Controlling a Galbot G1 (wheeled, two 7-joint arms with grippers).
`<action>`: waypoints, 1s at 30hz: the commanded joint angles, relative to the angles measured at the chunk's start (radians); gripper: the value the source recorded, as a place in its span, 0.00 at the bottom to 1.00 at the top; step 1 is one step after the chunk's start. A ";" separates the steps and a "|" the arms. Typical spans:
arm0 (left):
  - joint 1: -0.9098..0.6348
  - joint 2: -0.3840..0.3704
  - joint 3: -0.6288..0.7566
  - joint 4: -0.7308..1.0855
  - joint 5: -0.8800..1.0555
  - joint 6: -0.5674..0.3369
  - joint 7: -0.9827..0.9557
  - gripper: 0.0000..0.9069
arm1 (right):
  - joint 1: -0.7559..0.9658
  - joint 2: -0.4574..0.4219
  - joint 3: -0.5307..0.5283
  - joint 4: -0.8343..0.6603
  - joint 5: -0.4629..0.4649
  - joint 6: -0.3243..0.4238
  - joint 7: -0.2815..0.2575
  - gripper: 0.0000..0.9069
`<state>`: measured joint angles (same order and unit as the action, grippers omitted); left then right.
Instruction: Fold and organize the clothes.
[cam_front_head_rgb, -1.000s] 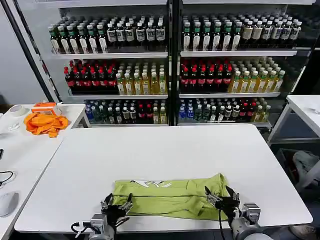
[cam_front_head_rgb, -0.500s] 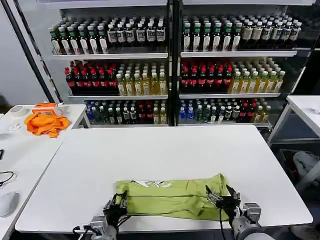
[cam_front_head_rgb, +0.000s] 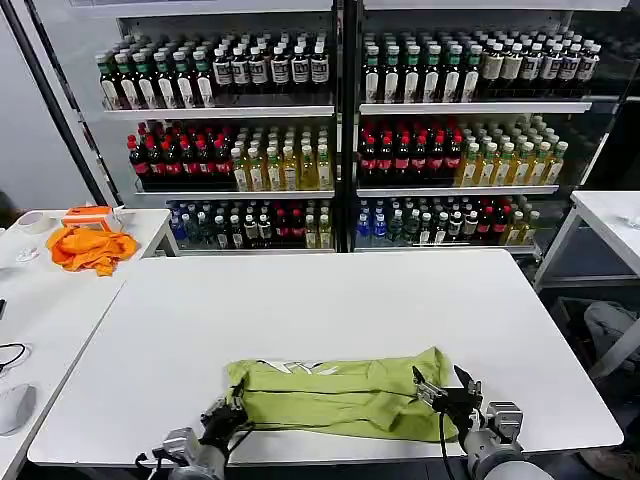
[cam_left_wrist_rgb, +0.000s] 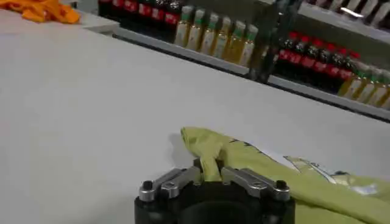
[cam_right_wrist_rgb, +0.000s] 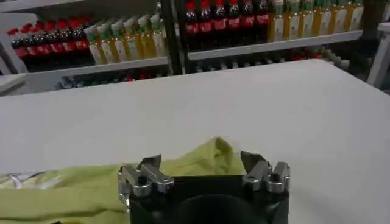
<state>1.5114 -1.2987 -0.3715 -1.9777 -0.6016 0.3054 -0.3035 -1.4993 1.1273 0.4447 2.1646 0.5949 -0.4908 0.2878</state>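
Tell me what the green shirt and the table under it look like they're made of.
The T-shirt looks like soft matte knit fabric, probably cotton: it wrinkles and bunches where the left gripper pinches it. The table looks like smooth white laminate or painted board with a faint sheen; which one is unclear.

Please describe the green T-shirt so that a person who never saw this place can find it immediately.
Look at the large white table in front of the bottle shelves. At its near edge, between the left gripper and the right gripper, lies the T-shirt, folded into a wide band. It is lime yellow-green with a white print, unlike the orange cloth on the side table.
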 joint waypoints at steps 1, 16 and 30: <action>-0.009 0.118 -0.222 -0.041 -0.214 0.008 0.017 0.02 | 0.006 -0.002 0.003 -0.004 0.003 0.001 0.000 1.00; -0.097 0.355 -0.527 -0.018 -0.483 0.075 0.044 0.02 | 0.035 -0.005 -0.013 -0.002 -0.001 0.001 -0.007 1.00; -0.066 0.129 -0.147 -0.237 -0.646 0.105 0.101 0.02 | 0.029 -0.026 -0.003 0.006 -0.009 0.001 -0.021 1.00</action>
<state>1.4520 -1.0771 -0.7168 -2.1087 -1.1125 0.3937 -0.2277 -1.4731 1.1025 0.4412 2.1703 0.5892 -0.4894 0.2687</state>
